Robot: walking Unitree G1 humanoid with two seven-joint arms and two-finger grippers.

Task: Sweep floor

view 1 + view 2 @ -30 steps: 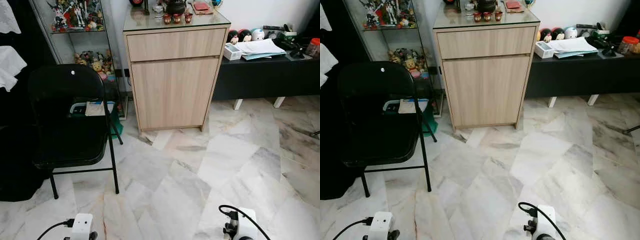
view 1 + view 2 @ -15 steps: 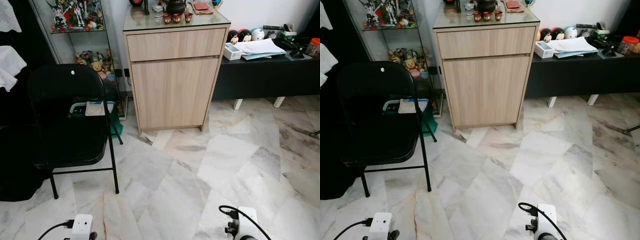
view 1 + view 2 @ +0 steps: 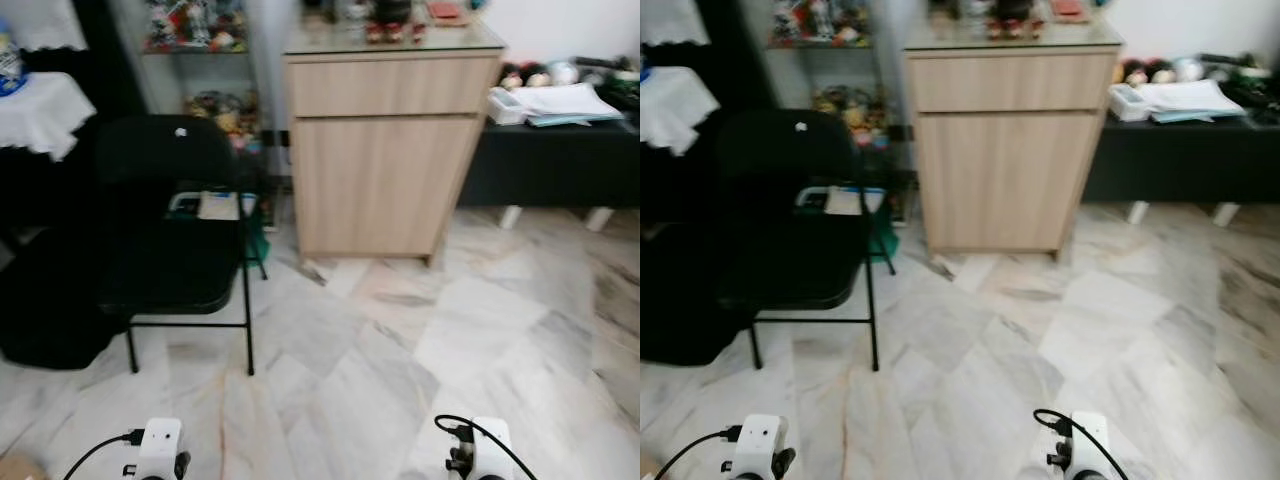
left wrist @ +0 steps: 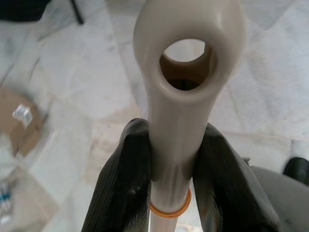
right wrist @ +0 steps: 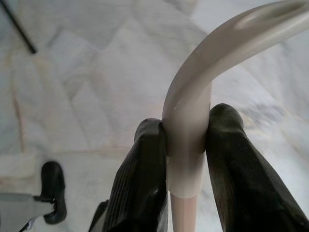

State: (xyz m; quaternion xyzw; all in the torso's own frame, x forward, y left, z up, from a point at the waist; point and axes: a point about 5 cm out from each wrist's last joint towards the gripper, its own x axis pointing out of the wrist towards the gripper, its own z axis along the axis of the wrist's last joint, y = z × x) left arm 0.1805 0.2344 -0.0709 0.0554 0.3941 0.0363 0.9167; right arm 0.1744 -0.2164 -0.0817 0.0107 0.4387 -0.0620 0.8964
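In the left wrist view my left gripper (image 4: 169,140) is shut on a beige broom handle (image 4: 186,72) whose end has a round hanging hole. My right gripper (image 5: 186,130) is shut on a second beige handle (image 5: 203,72) that curves over at its end. In the eye views the white tops of my left wrist (image 3: 160,445) and right wrist (image 3: 488,450) sit at the bottom edge over the grey-white marble floor (image 3: 400,340). A flat piece of cardboard with bits of litter (image 4: 21,121) lies on the floor beside my left arm.
A black folding chair (image 3: 170,240) stands ahead on the left. A light wooden cabinet (image 3: 385,150) is straight ahead against the wall, a low black bench with papers (image 3: 560,160) to its right, and a glass shelf of figurines (image 3: 200,60) behind the chair. White cloth (image 3: 40,110) hangs at far left.
The whole picture has slid to the right and gone blurred, so the camera has turned left. The chair, cabinet and bench keep their places, and both wrists stay at the bottom edge.
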